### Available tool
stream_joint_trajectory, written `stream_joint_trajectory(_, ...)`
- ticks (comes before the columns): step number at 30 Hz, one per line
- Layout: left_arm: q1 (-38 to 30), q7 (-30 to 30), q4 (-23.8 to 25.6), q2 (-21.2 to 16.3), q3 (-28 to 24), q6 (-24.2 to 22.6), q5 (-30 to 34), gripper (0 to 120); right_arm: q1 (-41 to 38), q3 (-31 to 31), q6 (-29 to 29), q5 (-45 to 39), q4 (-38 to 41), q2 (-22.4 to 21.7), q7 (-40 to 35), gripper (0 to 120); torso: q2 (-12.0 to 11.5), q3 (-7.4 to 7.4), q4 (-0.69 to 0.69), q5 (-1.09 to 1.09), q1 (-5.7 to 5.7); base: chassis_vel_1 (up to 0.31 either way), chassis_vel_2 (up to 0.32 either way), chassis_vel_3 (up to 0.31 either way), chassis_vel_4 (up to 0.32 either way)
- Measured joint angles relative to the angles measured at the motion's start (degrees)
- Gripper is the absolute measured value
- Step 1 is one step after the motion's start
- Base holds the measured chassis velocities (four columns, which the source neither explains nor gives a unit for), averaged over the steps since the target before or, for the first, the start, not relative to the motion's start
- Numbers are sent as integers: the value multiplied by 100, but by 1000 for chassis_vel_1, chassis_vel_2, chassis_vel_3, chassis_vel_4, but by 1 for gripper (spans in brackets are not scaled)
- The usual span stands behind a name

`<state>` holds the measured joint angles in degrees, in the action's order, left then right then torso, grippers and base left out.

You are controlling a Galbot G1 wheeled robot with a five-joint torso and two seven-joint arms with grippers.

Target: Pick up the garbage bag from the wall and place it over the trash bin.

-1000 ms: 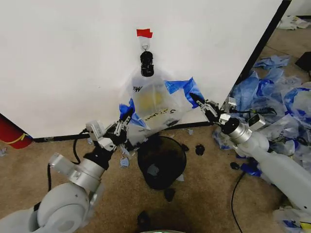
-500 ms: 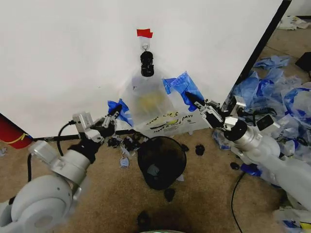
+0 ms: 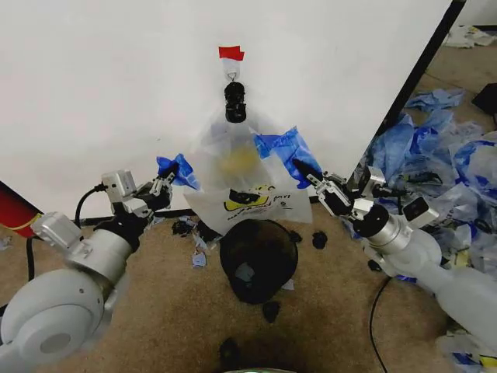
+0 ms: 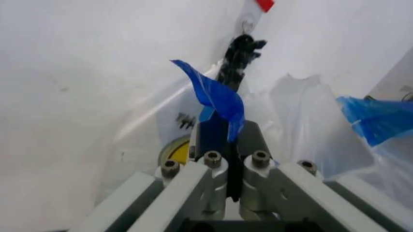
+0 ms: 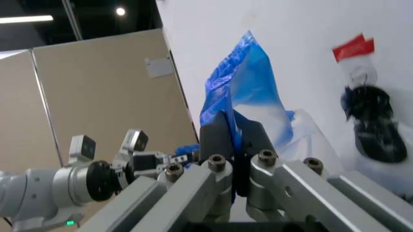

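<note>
The garbage bag (image 3: 237, 171), translucent with a yellow smiley print, hangs from the black clip (image 3: 234, 102) on the white wall (image 3: 109, 85). It is stretched wide between both grippers, just above the black mesh trash bin (image 3: 258, 259). My left gripper (image 3: 165, 183) is shut on the bag's left blue handle (image 4: 216, 99). My right gripper (image 3: 308, 177) is shut on the right blue handle (image 5: 244, 89). In the left wrist view the bag (image 4: 290, 116) spreads away toward the clip (image 4: 239, 55).
Red tape (image 3: 231, 53) marks the hook above the clip. A red cylinder (image 3: 14, 214) stands at the far left by the wall's base. Many bluish plastic bags (image 3: 443, 155) are piled on the right. Small black scraps (image 3: 320, 239) lie on the carpet around the bin.
The left gripper has pulled the handles farther apart. The left one moved left and up, and the bag's mouth has spread wider above the bin.
</note>
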<state>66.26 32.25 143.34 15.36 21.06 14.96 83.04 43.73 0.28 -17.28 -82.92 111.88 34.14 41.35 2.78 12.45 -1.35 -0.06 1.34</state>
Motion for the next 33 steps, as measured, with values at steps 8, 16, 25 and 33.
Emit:
stream_joint_trajectory(8,-31,90,-3,-125,306,-51,111,0,-251,41,67,-246,228,-197,-78,0,0,0,0,1,0,0,0,0,0)
stream_joint_trajectory(16,-32,267,-6,-154,435,-172,301,0,-94,123,59,-275,399,-347,-100,0,0,0,0,0,0,0,0,0,0)
stream_joint_trajectory(25,11,297,-9,-151,434,-221,309,0,128,186,29,-323,556,-481,-173,0,0,0,0,1,0,0,0,0,0)
stream_joint_trajectory(33,21,400,-10,-175,452,-260,367,0,351,189,17,-340,713,-570,-275,0,0,0,0,2,0,0,0,0,0)
